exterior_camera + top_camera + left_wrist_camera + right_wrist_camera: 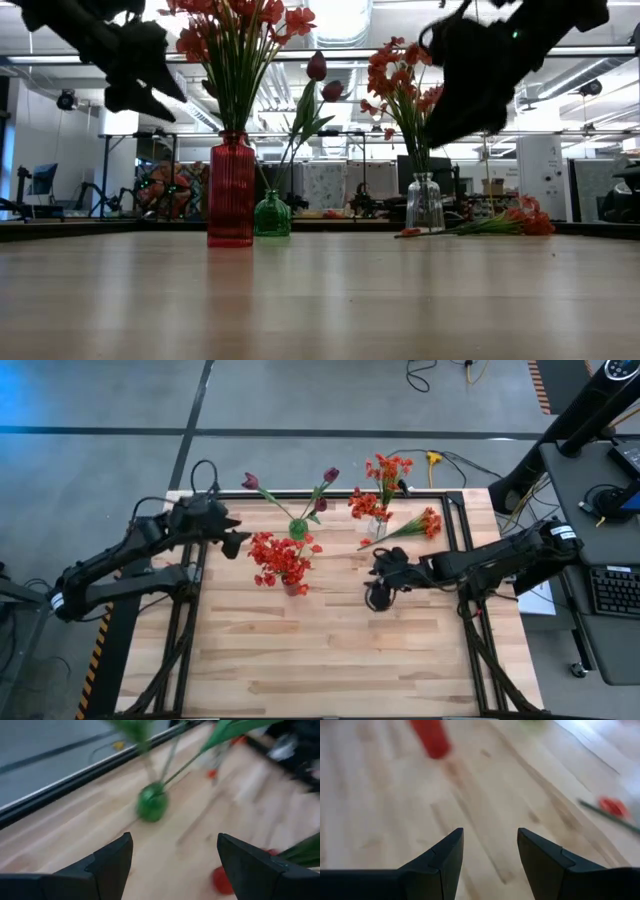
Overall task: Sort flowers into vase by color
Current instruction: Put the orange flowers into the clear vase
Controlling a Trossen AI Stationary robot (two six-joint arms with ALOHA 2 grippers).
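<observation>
A red vase (293,586) holds clustered red flowers (280,557). Behind it, a green vase (298,528) holds dark purple buds (330,475). A clear vase (377,528) at the far right holds orange-red flowers (385,470). One loose orange-red stem (412,526) lies flat on the table beside the clear vase. My left gripper (240,543) hangs open left of the red flowers, above the table, and faces the green vase (151,805). My right gripper (378,592) hangs open over bare wood near the table's middle, with nothing between its fingers (445,852).
The three vases (231,190) (271,215) (424,203) stand in a band across the far half of the wooden table (330,660). A dark frame rail (460,540) runs along the table's sides. Cables and a yellow plug (433,458) lie on the floor beyond.
</observation>
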